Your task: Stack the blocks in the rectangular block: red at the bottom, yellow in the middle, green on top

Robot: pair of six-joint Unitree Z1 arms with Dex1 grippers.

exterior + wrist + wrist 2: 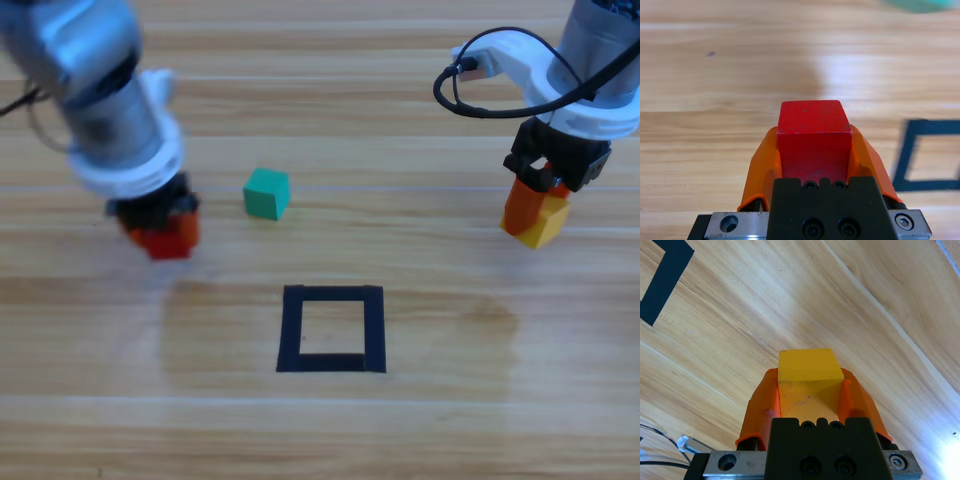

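We take the rectangular block (332, 329) on the wooden table (450, 420) as our landmark: the left gripper (160, 228) hangs up and to the left of it with its jaws closed on the red cube (812, 142), which sits between them. The right gripper (535, 212) is up and to the right of the outline, well apart from it, and its jaws are clamped on the yellow cube (809, 377). The green cube (266, 193) lies on the table just above the outline, free of both grippers, and we can read no writing or label on any cube.
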